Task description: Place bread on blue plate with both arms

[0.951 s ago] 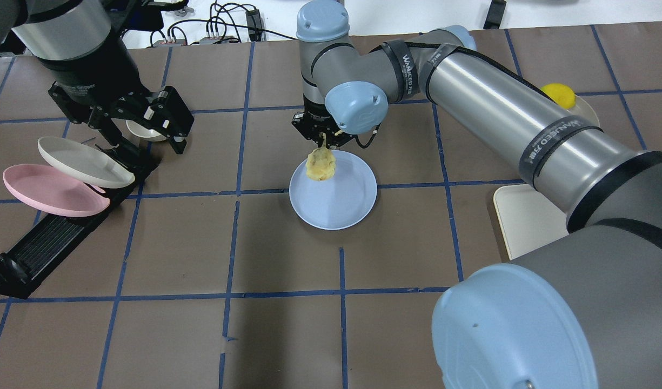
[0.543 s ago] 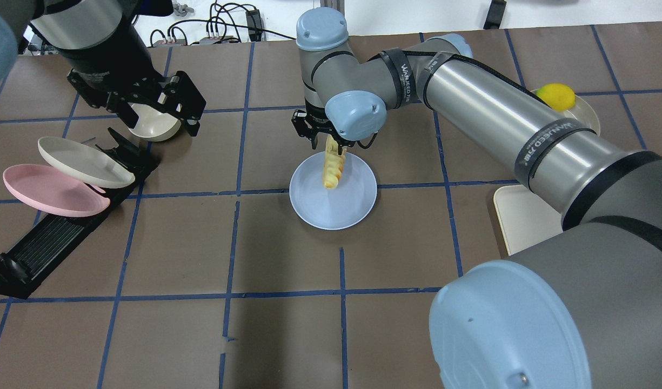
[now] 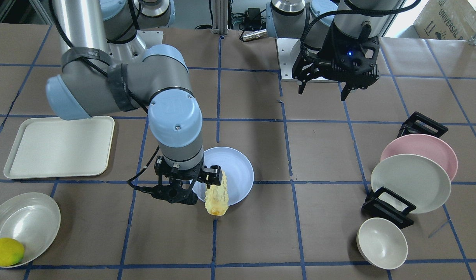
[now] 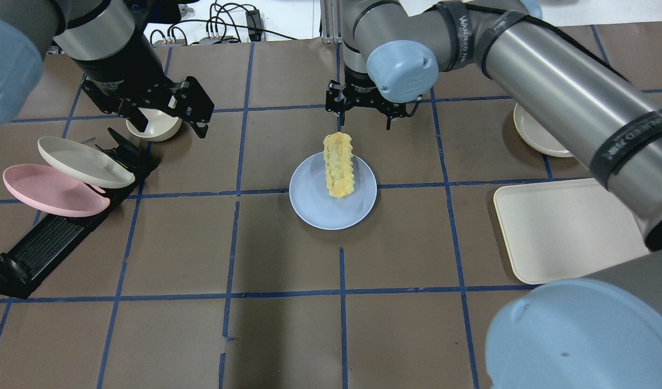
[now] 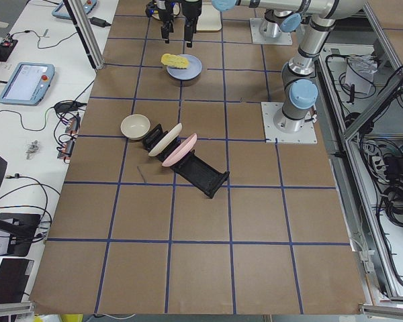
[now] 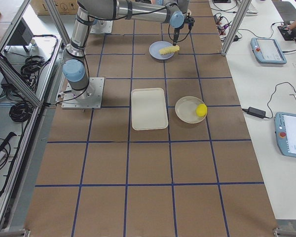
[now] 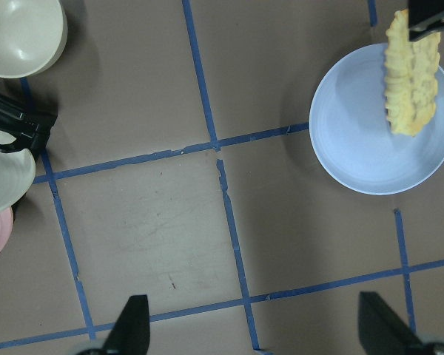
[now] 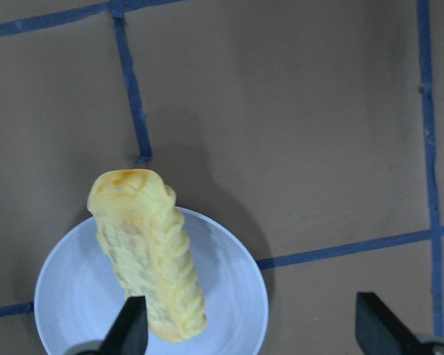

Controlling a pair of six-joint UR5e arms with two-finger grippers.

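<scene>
1. My right gripper [image 4: 363,119] is wide open and holds nothing. It hangs in the air just past the far rim of the blue plate [image 4: 317,208].
2. The bread [image 4: 339,165] lies on the blue plate. It sits on the half of the plate away from my base. One golden-brown end pokes out over that rim.
3. In my right wrist view my two fingertips [image 8: 133,329] stand far apart. The bread is down below them, and neither one squeezes it.
4. My left gripper [image 3: 322,93] is open too, with nothing in it. It hangs high up on my left side, well apart from the blue plate. My left wrist view looks down on bare table between the small off-white bowl [image 4: 152,129] and the blue plate.
5. A black rack [image 4: 39,251] lies near that bowl. An off-white plate [image 4: 85,162] and a pink plate [image 4: 52,192] lean in it, side by side.
6. On my right side a cream tray [image 3: 59,146] lies flat on the table. Past it sits an off-white dish [image 3: 32,217] with a lemon [image 3: 4,252] at its edge
</scene>
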